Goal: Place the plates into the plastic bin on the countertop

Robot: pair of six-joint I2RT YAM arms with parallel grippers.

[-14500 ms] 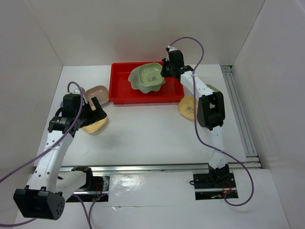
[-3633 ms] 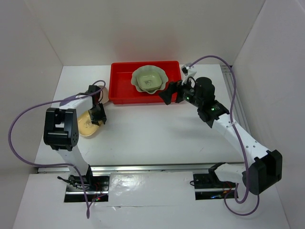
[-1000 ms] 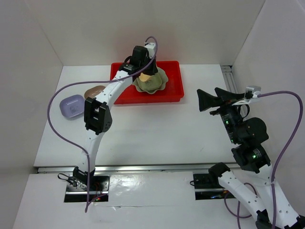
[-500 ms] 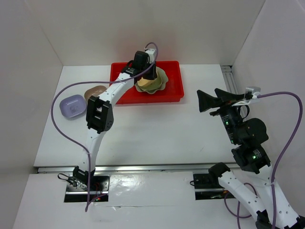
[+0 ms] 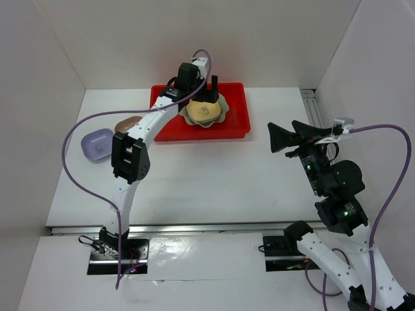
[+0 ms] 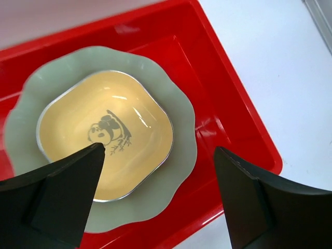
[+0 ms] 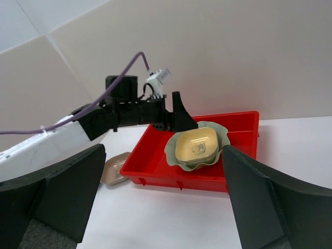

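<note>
Left gripper (image 6: 155, 192): we hold it above the red bin (image 6: 236, 129), fingers spread wide, nothing between them.
Yellow plate (image 6: 106, 135): nested in the scalloped green plate (image 6: 179, 155) inside the bin.
Right gripper (image 7: 163, 192): parked apart from the bin, fingers spread, empty.
Step in hand: we judge it best to lift straight up before swinging away, so the stack stays put.
Still out: the lavender plate (image 5: 97, 144) and tan plate (image 5: 127, 122) wait on the countertop (image 5: 194, 175).
Change: half a second ago our left fingers sat low on the dish; now they are clear.
</note>
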